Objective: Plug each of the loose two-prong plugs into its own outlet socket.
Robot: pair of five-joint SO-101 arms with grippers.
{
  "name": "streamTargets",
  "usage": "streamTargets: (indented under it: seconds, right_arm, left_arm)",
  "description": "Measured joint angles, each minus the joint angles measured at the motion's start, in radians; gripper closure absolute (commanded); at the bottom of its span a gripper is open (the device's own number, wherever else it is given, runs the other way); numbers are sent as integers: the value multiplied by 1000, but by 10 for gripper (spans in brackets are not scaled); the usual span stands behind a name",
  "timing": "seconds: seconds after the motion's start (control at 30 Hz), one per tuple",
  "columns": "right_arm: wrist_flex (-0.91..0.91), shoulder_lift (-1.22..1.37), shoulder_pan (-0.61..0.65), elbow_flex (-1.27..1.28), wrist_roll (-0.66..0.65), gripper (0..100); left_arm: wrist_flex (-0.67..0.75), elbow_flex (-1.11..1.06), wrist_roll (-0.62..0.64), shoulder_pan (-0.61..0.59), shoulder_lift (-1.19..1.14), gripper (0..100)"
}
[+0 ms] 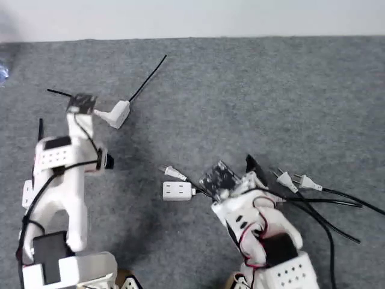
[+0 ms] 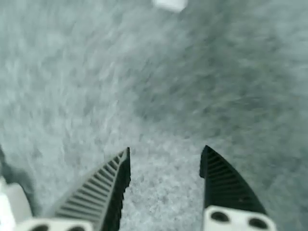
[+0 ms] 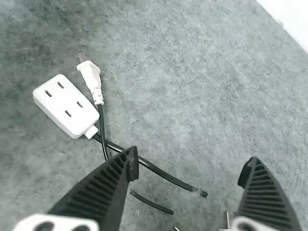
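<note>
Plug [image 3: 90, 77] lies just beside outlet block [image 3: 65, 105], not inserted; your left gripper [image 2: 167, 149] and right gripper [image 3: 192, 155] both hang open, empty.

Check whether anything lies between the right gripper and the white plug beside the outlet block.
Nothing visible blocks the way. The right gripper is open over the carpet, and the white plug lies free beside the outlet block. Only black cords cross the carpet between them, lying flat.
</note>
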State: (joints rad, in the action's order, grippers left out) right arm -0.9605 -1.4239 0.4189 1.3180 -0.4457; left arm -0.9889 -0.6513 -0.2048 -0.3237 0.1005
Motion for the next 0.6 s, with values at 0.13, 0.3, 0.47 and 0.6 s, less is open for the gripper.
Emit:
streamTargets:
  seconds: [0.13, 0.3, 0.47, 0.6]
  right_arm:
    - [8, 276, 21, -215, 18, 664]
    - [9, 666, 110, -476, 20, 664]
    - [17, 1011, 195, -697, -55, 664]
    - [17, 1227, 255, -844, -127, 664]
  left_arm:
    - [81, -80, 75, -75, 55, 778]
    - [186, -141, 213, -167, 78, 778]
    - [222, -146, 290, -236, 78, 778]
    - [224, -155, 308, -245, 78, 778]
